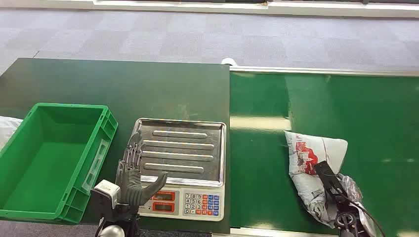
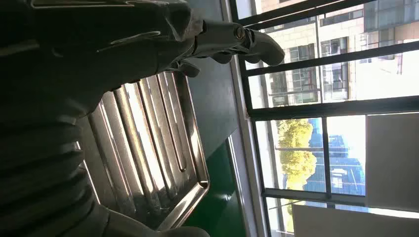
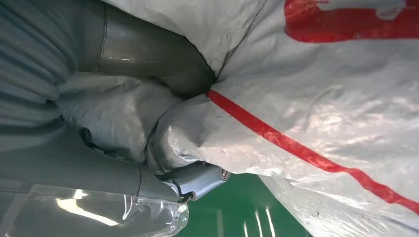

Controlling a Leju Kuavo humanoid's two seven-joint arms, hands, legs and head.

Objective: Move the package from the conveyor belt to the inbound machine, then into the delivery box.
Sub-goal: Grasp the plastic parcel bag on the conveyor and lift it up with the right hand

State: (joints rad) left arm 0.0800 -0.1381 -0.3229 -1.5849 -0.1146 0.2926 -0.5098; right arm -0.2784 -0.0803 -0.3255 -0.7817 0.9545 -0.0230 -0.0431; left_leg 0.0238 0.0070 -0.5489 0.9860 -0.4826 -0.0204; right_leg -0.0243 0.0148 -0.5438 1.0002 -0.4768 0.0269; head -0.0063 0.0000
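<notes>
The deep green plastic crate (image 1: 59, 163) stands just left of the scale with the ribbed steel weighing tray (image 1: 180, 150), and I see nothing lying inside the crate, only its green floor. The tray itself bears nothing either (its raised ridges catch the light in my left wrist view). My left hand (image 1: 134, 175) is raised at the tray's near left corner, fingers apart and upright, holding nothing.

The white plastic mailer bag with red printing (image 1: 316, 158) lies on the green conveyor belt (image 1: 346, 103), well to the right of the scale. It is soft and crumpled, with a red stripe running across its glossy skin and a red patch near one end. My right hand (image 3: 163, 148) is on the bag's near end: the thumb (image 3: 143, 54) presses into a fold and the plastic bunches between my fingers, so I hold it.
</notes>
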